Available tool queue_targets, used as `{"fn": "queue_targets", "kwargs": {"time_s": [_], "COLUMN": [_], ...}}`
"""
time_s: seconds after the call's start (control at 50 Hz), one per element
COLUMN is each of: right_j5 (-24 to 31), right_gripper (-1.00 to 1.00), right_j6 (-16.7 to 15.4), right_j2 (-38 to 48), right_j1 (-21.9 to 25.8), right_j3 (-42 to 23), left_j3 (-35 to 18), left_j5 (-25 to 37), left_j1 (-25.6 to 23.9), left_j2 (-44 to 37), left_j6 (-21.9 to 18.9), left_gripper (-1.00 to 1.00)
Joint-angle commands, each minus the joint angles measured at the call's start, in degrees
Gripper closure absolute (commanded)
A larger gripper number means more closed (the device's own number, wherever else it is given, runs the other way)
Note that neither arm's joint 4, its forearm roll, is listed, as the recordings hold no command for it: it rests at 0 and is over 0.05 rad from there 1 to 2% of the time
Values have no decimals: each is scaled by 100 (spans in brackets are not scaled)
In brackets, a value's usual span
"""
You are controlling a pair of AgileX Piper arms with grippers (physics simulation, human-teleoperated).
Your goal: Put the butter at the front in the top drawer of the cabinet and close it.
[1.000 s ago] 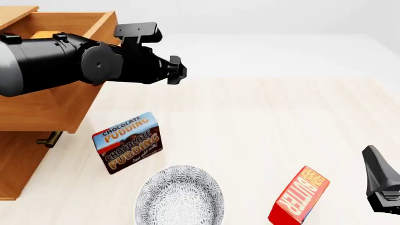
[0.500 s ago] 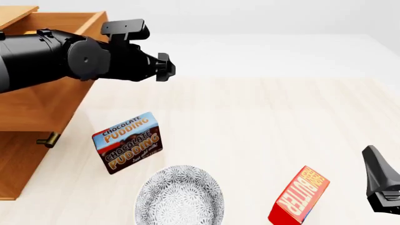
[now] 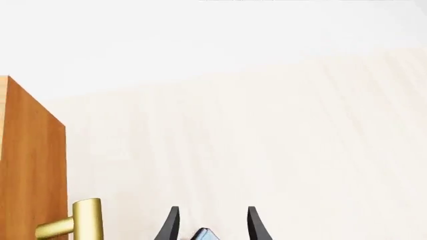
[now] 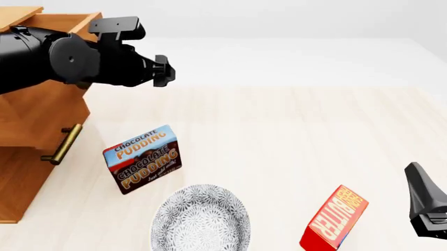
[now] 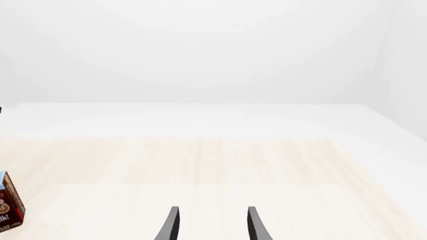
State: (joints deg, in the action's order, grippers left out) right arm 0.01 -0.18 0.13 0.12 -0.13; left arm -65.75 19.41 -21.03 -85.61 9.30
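The cabinet (image 4: 21, 183) stands at the far left, and its top drawer (image 4: 42, 112) sticks out a little. My left arm lies across the drawer's front and hides its inside. My left gripper (image 4: 162, 70) (image 3: 213, 226) reaches past it over the table, open, holding nothing. A small dark blue corner shows between its fingertips in the left wrist view; I cannot tell what it is. One red butter box (image 4: 335, 219) stands tilted at the front right. Just right of it, my right gripper (image 4: 426, 204) (image 5: 213, 226) is open and empty.
A brass bar handle (image 4: 62, 144) (image 3: 73, 222) shows on the cabinet front below my left arm. A Chocolate Pudding box (image 4: 143, 158) (image 5: 8, 207) stands near the cabinet. A patterned round plate (image 4: 201, 218) lies at the front, between the pudding and the butter.
My left arm has swept left and the top drawer has slid in toward the cabinet with it. More of the brass handle now shows. The right gripper and the table objects have not moved.
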Motion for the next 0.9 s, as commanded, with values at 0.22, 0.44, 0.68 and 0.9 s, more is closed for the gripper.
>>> {"fn": "queue_targets", "kwargs": {"time_s": [0.22, 0.44, 0.68, 0.9], "right_j5": [1, 0, 1, 1], "right_gripper": [-100, -100, -100, -100], "right_j6": [2, 2, 3, 2], "right_j2": [-3, -3, -3, -3], "right_j1": [0, 0, -1, -1], "right_j3": [2, 2, 2, 2], "left_j3": [123, 171, 277, 352], "left_j5": [144, 145, 62, 6], "left_j1": [530, 670, 893, 1064], "left_j2": [131, 98, 124, 59], "left_j6": [-242, -217, -194, -243], "left_gripper": [-100, -100, -100, -100]}}
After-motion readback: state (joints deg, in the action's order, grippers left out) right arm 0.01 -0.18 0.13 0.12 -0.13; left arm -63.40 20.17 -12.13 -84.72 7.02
